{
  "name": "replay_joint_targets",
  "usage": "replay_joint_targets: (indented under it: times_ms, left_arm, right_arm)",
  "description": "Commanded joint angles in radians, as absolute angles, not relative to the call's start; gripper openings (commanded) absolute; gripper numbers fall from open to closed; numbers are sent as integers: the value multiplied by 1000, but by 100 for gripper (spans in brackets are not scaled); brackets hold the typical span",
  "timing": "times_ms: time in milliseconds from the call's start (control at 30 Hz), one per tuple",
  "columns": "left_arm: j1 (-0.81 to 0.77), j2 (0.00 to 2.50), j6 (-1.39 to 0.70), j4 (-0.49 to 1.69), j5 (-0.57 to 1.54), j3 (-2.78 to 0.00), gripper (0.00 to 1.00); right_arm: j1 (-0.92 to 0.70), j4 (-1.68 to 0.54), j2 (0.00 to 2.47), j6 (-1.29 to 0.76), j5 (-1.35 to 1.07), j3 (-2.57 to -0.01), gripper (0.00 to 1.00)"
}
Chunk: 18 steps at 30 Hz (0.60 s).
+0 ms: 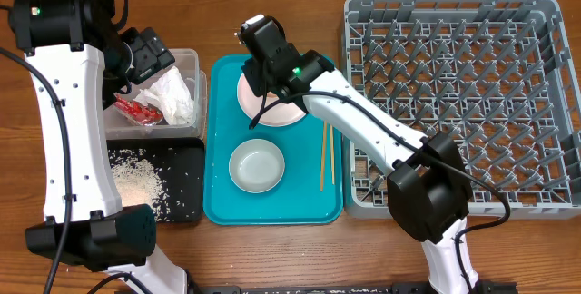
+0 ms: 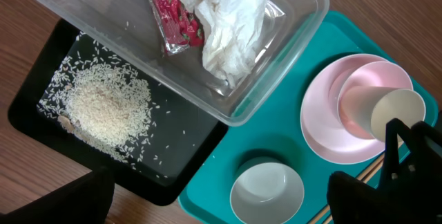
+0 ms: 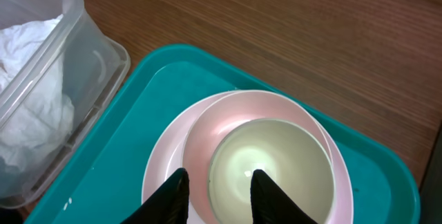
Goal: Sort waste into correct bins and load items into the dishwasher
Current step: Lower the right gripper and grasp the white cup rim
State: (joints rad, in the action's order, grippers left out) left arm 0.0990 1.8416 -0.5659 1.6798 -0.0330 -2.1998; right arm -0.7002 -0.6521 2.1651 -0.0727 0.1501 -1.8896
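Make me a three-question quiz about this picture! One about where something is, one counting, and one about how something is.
1. Where is the rice? A) in the tub B) in the rack C) on the black tray
2. How many chopsticks? A) one B) two C) four
3. The right end effector is: A) open B) shut on the cup C) shut on a chopstick
Answers: C, the grains lie heaped on the black tray; B, two lie side by side on the teal tray; A, its fingers stand apart above the cup.
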Motion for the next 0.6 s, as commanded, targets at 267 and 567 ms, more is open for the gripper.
replay_joint_targets:
  times_ms: [267,567]
  left_arm:
    - [98,1833,-554,1682,-29,-2202,100]
    - [98,1833,-554,1682,-29,-2202,100]
  right_arm:
    - [-698,-529,2172,12,103,-1765,27]
    - [-698,-491,2173,13,104,-1721,27]
